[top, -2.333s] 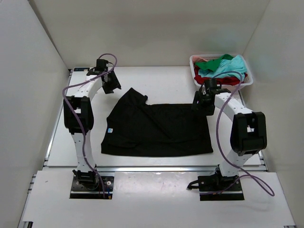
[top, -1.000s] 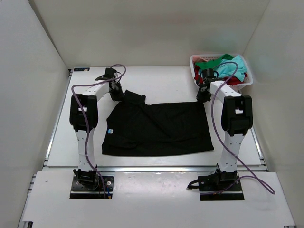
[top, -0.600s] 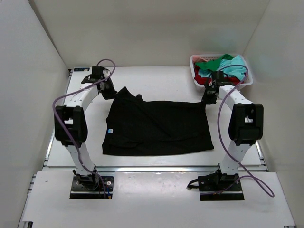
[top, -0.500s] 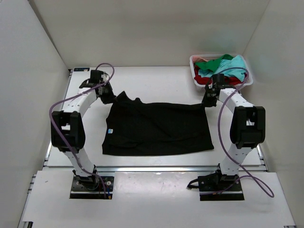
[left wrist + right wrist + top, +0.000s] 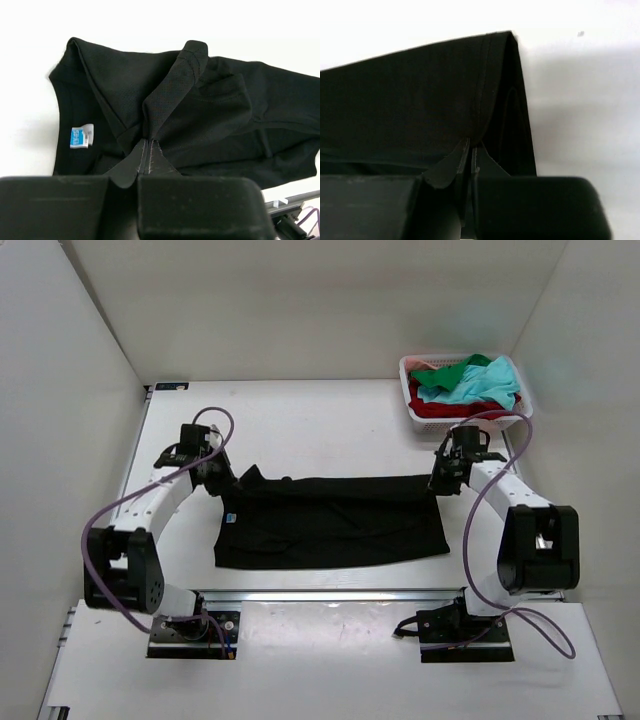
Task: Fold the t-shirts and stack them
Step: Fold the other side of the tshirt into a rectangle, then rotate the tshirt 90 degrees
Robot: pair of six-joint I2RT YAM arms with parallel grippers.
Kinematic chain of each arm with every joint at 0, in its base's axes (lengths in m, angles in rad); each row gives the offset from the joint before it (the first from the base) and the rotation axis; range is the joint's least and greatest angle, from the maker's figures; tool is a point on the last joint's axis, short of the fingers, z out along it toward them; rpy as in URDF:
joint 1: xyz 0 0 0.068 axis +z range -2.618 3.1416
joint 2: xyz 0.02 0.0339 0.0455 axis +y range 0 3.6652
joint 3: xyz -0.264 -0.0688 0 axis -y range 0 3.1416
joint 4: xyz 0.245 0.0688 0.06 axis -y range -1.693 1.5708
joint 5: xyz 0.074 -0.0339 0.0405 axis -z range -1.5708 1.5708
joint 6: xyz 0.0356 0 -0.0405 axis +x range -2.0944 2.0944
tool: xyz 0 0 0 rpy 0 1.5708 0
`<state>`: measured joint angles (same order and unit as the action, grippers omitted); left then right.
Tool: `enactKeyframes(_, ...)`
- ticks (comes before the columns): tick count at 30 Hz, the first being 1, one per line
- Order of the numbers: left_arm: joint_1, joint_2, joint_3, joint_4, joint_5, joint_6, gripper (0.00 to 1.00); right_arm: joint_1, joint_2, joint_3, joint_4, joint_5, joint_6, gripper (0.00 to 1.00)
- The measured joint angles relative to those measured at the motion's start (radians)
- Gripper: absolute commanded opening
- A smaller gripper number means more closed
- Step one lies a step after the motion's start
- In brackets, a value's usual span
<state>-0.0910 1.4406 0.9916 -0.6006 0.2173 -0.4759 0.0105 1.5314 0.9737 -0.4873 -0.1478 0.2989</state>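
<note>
A black t-shirt (image 5: 330, 525) lies across the middle of the table, its far half lifted and drawn toward the near edge. A pale-blue neck label (image 5: 230, 517) shows at its left end, also visible as the label (image 5: 81, 137) in the left wrist view. My left gripper (image 5: 232, 483) is shut on the shirt's far-left corner, the black cloth (image 5: 165, 95) pinched between the closed fingers. My right gripper (image 5: 437, 483) is shut on the far-right corner, where the hem (image 5: 487, 75) rises from the jaws. Teal, green and red t-shirts (image 5: 462, 385) are heaped in the basket.
A pink-white lattice basket (image 5: 409, 392) stands at the back right corner of the table. White walls enclose the table on the left, back and right. Purple cables loop off both arms.
Both grippers have pulled the shirt's far edge toward the near side, folding the back half over the front. The visible shirt has grown narrower front to back.
</note>
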Motion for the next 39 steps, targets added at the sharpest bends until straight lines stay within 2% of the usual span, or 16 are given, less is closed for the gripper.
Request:
enactKeyframes(6,-0.005,-0.134,-0.106,-0.001,-0.002,-0.004,0.0,-0.026,-0.074,-0.085,0.005,-0.003,-0.012,0.0)
enactKeyframes(15,-0.016,-0.23,-0.215,-0.025,-0.024,-0.012,0.0,-0.026,-0.134,-0.175,0.006,-0.003,-0.014,0.01)
enactKeyframes(17,-0.017,-0.248,-0.23,-0.029,-0.027,-0.015,0.15,-0.026,-0.138,-0.179,0.002,0.003,-0.014,0.19)
enactKeyframes(18,-0.018,-0.259,-0.234,-0.037,-0.03,-0.017,0.23,-0.027,-0.14,-0.179,-0.002,0.009,-0.008,0.23)
enactKeyframes(19,-0.021,-0.27,-0.238,-0.047,-0.035,-0.021,0.28,-0.029,-0.143,-0.179,-0.006,0.021,-0.007,0.36)
enactKeyframes(20,-0.023,-0.286,-0.239,-0.059,-0.046,-0.026,0.41,-0.032,-0.148,-0.179,-0.014,0.036,-0.003,0.44)
enactKeyframes(23,-0.029,-0.33,-0.237,-0.096,-0.087,-0.04,0.47,-0.03,-0.162,-0.154,-0.063,0.095,-0.002,0.52)
enactKeyframes(26,-0.034,-0.337,-0.195,-0.131,-0.123,-0.051,0.48,-0.017,-0.161,-0.082,-0.098,0.144,-0.008,0.52)
enactKeyframes(30,-0.052,-0.322,-0.151,-0.107,-0.129,-0.081,0.46,0.037,-0.13,0.027,-0.08,0.134,-0.016,0.5)
enactKeyframes(35,-0.108,-0.267,-0.189,-0.036,-0.124,-0.157,0.42,0.107,-0.005,0.109,-0.039,0.075,-0.038,0.47)
enactKeyframes(39,-0.144,-0.153,-0.224,-0.009,-0.121,-0.21,0.42,0.158,0.092,0.128,-0.028,0.056,-0.048,0.47)
